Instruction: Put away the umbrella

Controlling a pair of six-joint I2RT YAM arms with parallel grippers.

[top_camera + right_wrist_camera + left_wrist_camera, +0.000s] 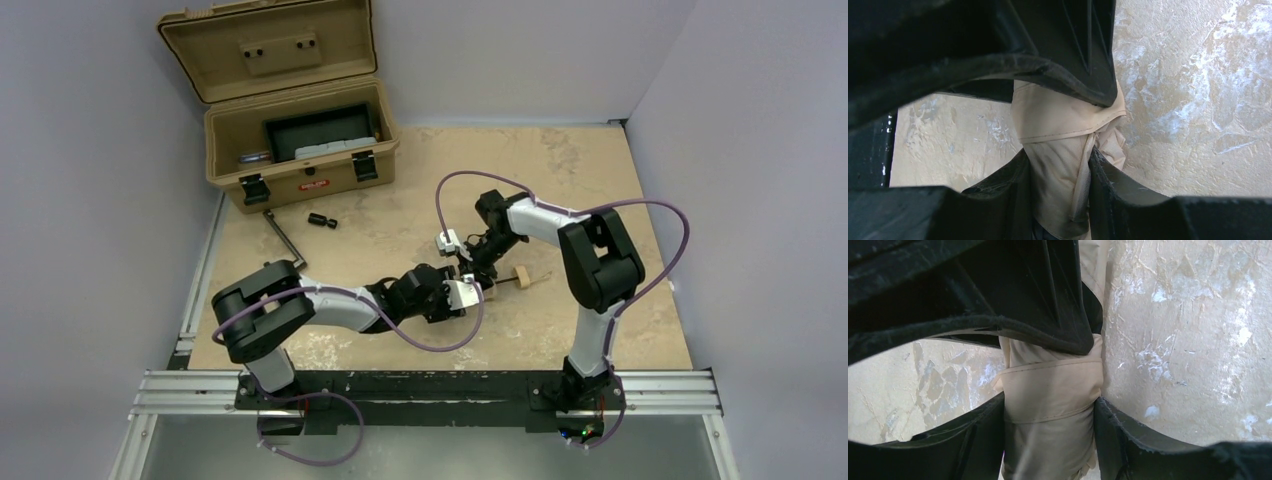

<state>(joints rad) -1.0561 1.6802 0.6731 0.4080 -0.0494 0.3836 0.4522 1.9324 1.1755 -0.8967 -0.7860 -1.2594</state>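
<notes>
- Upper left of the overhead view: the tan case (300,182) stands with its lid (265,50) thrown back, a dark tray and some small items inside. It is well apart from the arms.
- Just below the case, a bent dark key (285,238) and a small black cylinder (321,221) lie loose on the worktop (600,180).
- Centre, coming in from the lower left: the left claw (1050,375) is clamped across the rolled umbrella (1048,405), with beige fabric and its wrap band filling the gap between the fingers.
- The umbrella is a tight bundle low over the worktop at the middle of the overhead view, mostly hidden under the two claws.
- Just right of that: the right claw (1068,130) grips the same bundle at a narrower part (a thin fabric tie hangs down between its fingers).
- Further right, the pale wooden handle (520,279) sticks out toward the right edge of the worktop.
- Step in hand, as I judge it: the bundle is rolled and held by both claws; the carry has not begun.
- The next move calls for one claw to let go, and the other to lift and swing the bundle to the upper left, clear of the loose tools and over the case rim.
</notes>
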